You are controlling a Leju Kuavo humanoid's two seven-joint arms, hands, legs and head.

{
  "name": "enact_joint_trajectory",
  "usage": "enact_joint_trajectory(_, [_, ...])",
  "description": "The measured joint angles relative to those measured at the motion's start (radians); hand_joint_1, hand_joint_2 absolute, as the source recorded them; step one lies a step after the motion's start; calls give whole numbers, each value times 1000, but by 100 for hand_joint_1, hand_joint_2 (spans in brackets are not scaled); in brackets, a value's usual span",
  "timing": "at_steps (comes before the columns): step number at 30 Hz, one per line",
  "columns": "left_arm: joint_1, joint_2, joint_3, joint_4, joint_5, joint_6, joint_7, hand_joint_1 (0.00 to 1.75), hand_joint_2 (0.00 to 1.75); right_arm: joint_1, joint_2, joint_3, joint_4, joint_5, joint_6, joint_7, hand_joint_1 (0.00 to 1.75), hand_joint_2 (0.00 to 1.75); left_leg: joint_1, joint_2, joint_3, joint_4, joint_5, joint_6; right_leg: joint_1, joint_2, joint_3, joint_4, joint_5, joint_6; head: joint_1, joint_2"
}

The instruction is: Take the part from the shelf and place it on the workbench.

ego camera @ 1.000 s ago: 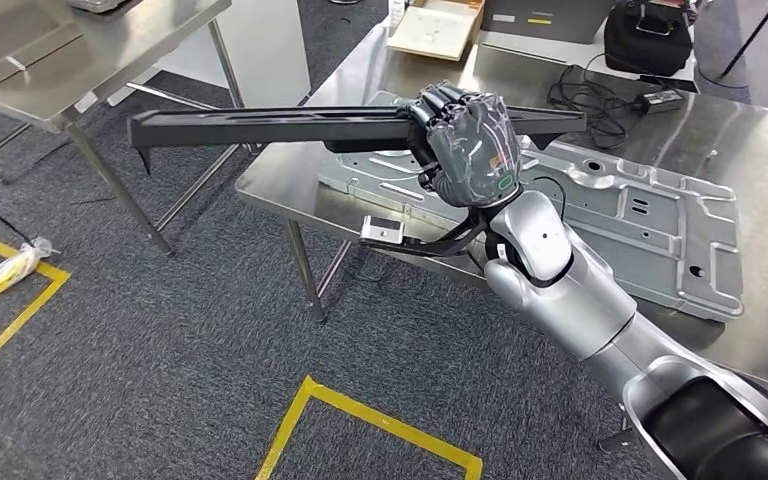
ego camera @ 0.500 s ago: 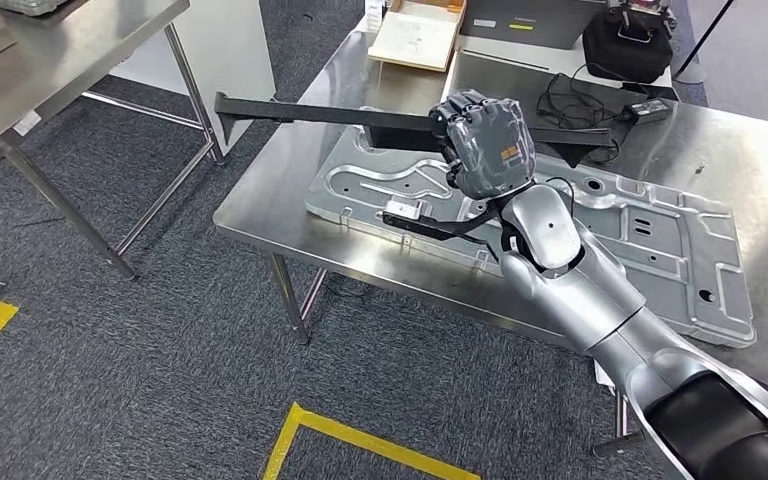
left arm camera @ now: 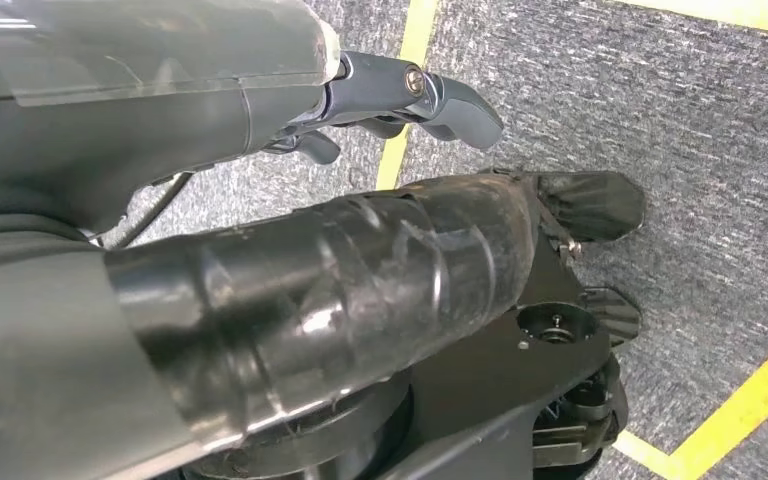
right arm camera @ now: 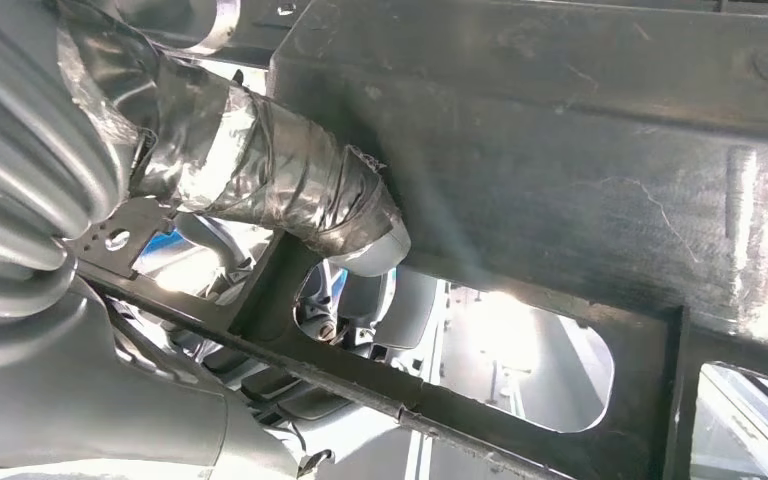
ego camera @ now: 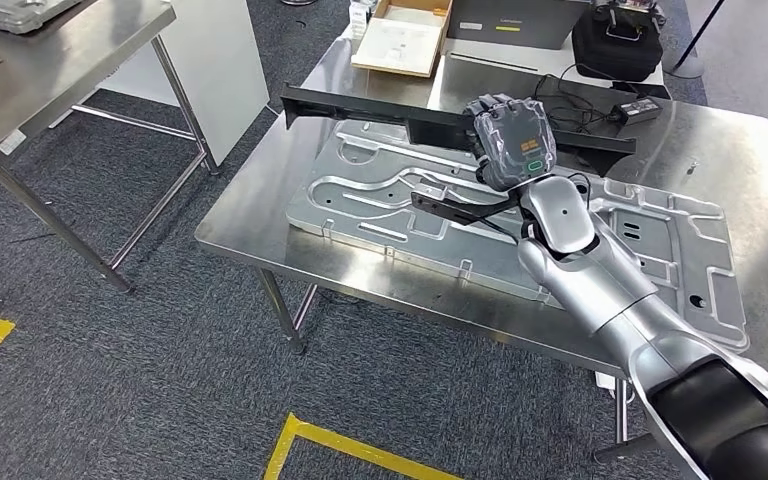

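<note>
A long black part (ego camera: 380,110) hangs across the far side of the steel workbench (ego camera: 245,215), just above a large silver stamped panel (ego camera: 400,200) lying there. My right hand (ego camera: 512,145) grips the part near its middle, knuckles toward the camera. Up close in the right wrist view, the taped thumb (right arm camera: 290,190) presses against the black part (right arm camera: 560,150). My left hand (left arm camera: 260,280) hangs over grey carpet with its fingers (left arm camera: 440,100) extended, holding nothing.
At the back of the workbench sit a cardboard box (ego camera: 400,45), a black bag (ego camera: 615,45) and a power adapter with cables (ego camera: 640,105). A second steel table (ego camera: 70,50) stands at the left. Yellow tape (ego camera: 360,445) marks the carpet.
The whole view has shifted, so the camera moved toward the workbench. My right hand has carried the black part lower and further in over the workbench.
</note>
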Motion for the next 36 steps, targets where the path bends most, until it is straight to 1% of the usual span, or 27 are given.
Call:
enact_joint_trajectory(4, [1,0,0,0,0,0,0,0,0,-2,0,0,12,0,3,1,175,175,0,0,1,-1,1,-3,1,0,0,1,-1,-2,0,0])
enact_joint_trajectory(8, [0,0,1,0,0,-1,-2,0,0,-12,0,0,44,-4,38,10,175,175,0,0,1,-1,0,-7,2,0,1,1,-1,-2,0,0])
enact_joint_trajectory(11, [-1,0,3,0,0,-5,-7,0,0,-26,1,-2,117,-7,56,19,175,175,0,0,1,-1,0,-7,2,-1,1,1,-1,-2,0,0])
enact_joint_trajectory(17, [-2,0,9,0,0,-16,-10,0,0,-58,9,-4,323,-23,120,38,175,175,0,0,1,0,0,-7,0,-2,2,1,-1,-2,0,0])
enact_joint_trajectory(21, [-3,0,10,0,3,-31,0,0,175,-59,26,-4,414,-38,173,45,0,0,-1,0,1,0,-1,-7,0,-1,1,1,-1,-2,0,0])
enact_joint_trajectory(24, [-4,0,10,0,3,-34,7,0,175,-60,43,-3,465,-42,255,66,0,0,-1,0,2,0,-1,-7,0,0,2,1,-1,-2,0,0])
enact_joint_trajectory(26, [-5,0,10,0,2,-33,10,0,87,-59,53,-3,493,-48,317,83,0,0,-1,0,2,0,-1,-7,1,0,2,1,-2,-2,0,0])
enact_joint_trajectory(28, [-6,0,11,0,3,-33,11,0,0,-53,60,-3,520,-58,358,94,0,0,-1,0,2,0,-1,-7,1,-1,2,1,-2,-2,0,0])
enact_joint_trajectory(32, [-6,0,18,0,8,-30,12,0,0,-40,70,-5,565,-78,401,106,0,0,-1,0,2,0,-1,-7,1,0,2,1,-2,-2,0,0])
enact_joint_trajectory(36, [-6,0,28,0,16,-29,14,0,0,-42,73,-12,587,-87,409,119,0,0,-1,1,3,0,-1,-7,1,0,3,1,-2,-2,0,0])
